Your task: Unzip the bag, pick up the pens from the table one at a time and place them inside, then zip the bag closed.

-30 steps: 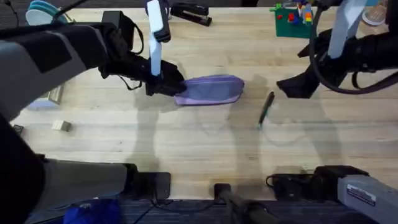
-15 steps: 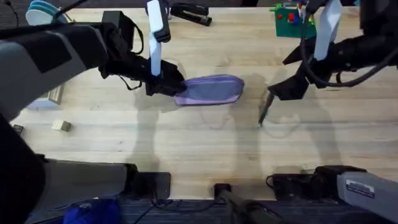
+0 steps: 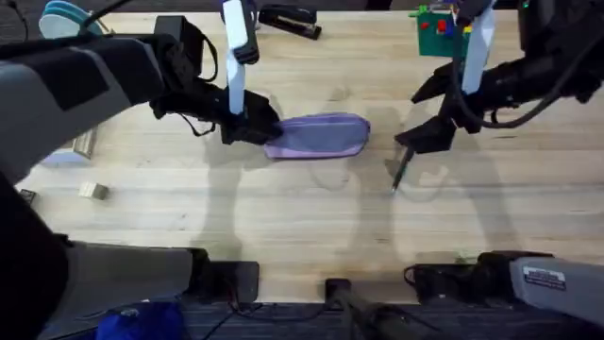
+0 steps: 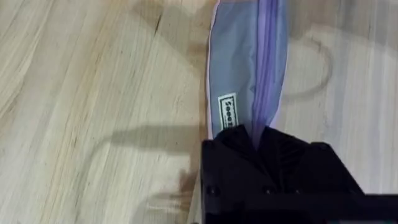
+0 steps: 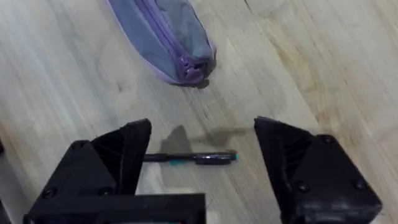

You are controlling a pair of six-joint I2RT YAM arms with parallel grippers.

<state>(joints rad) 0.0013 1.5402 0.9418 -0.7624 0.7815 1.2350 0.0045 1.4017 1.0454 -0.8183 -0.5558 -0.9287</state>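
Observation:
The lavender bag (image 3: 319, 135) lies on the table (image 3: 283, 208) near the centre, and its zipper (image 4: 267, 62) looks closed. My left gripper (image 3: 257, 130) is shut on the bag's left end, and the left wrist view shows its black fingers (image 4: 239, 140) pinching the fabric of the bag (image 4: 242, 74). A slim dark pen (image 3: 404, 168) lies to the right of the bag. My right gripper (image 3: 427, 115) hovers open just above the pen's far end. In the right wrist view the pen (image 5: 193, 158) lies between the open gripper (image 5: 202, 134) fingers, with the bag (image 5: 165, 37) beyond.
A black stapler (image 3: 288, 19) lies at the table's back edge. A green plate with toy bricks (image 3: 444, 30) is at the back right. A small wooden block (image 3: 92, 191) sits at the left. Bare wood stretches in front of the bag and pen.
My right arm has swung left and come down over the pen. The left gripper, the bag and the pen have not moved.

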